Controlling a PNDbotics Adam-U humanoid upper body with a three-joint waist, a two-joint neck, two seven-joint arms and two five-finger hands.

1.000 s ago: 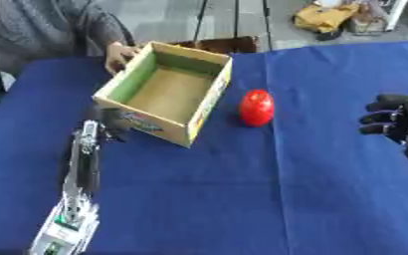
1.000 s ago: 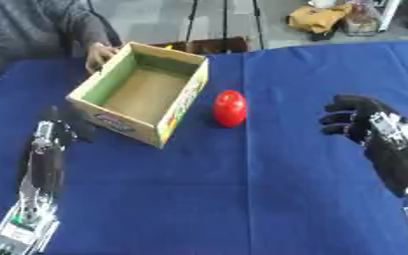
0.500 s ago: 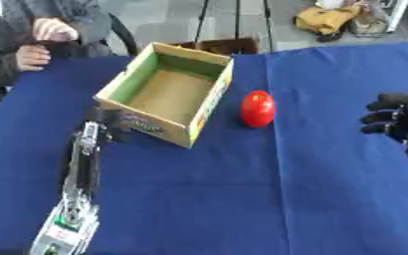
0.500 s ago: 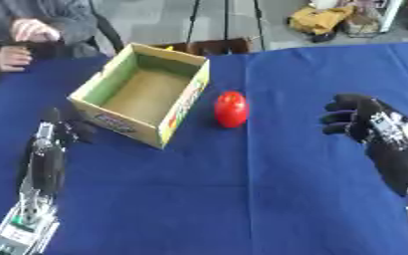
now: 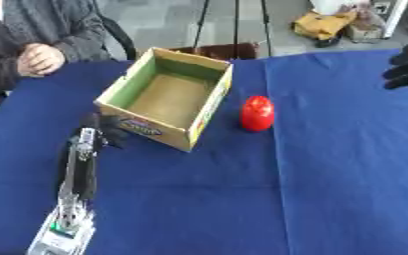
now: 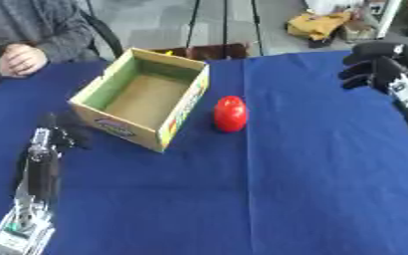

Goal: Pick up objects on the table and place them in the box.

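Note:
An open cardboard box (image 5: 148, 126) with a green inside stands empty on the blue table (image 5: 338, 179), left of centre. Just right of it a red rounded object (image 5: 257, 113) stands upright on the cloth. My left hand (image 5: 100, 130) hovers by the box's near left corner, fingers relaxed and holding nothing. My right hand (image 6: 377, 63) hovers at the far right, well away from the red object, with its fingers spread and empty.
A person sits beyond the table's far left edge with hands clasped (image 5: 39, 57), off the box. Past the far edge are tripod legs (image 5: 235, 22), a brown crate (image 5: 228, 50) and a yellow bag (image 5: 325, 24).
My right hand has moved straight up. The person's hand, at the box's far corner a second ago, has drawn back to the table's far left edge. Box and red object have stayed put.

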